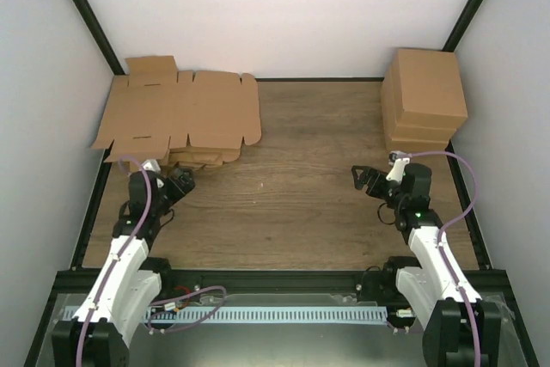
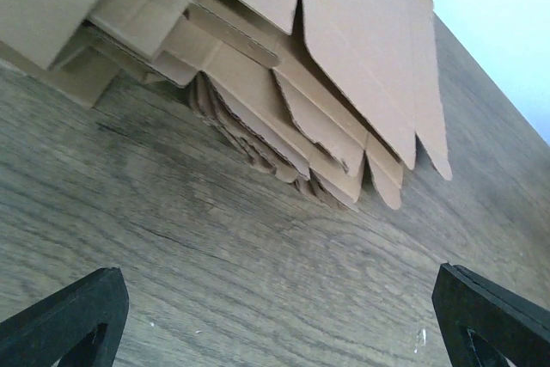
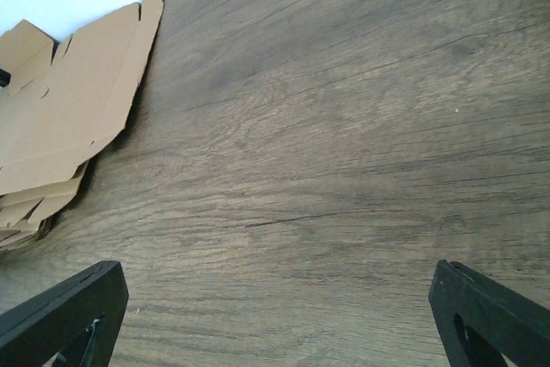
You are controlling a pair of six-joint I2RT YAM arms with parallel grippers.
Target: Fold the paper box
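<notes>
The paper box (image 1: 180, 113) lies flat and unfolded at the back left, as the top sheet of a heap of brown blanks (image 1: 202, 158). Its rounded flaps show in the left wrist view (image 2: 361, 49) and at the left edge of the right wrist view (image 3: 77, 100). My left gripper (image 1: 185, 182) hovers just in front of the heap, open, with only bare wood between its fingers (image 2: 279, 307). My right gripper (image 1: 361, 180) is out over the right half of the table, far from the cardboard, also open and empty (image 3: 279, 298).
A tall block of folded brown boxes (image 1: 424, 100) stands at the back right, behind the right arm. Ragged lower blanks (image 2: 258, 126) stick out under the top sheet. A black frame (image 1: 86, 238) rims the wooden table (image 1: 292, 195), with white walls close on both sides.
</notes>
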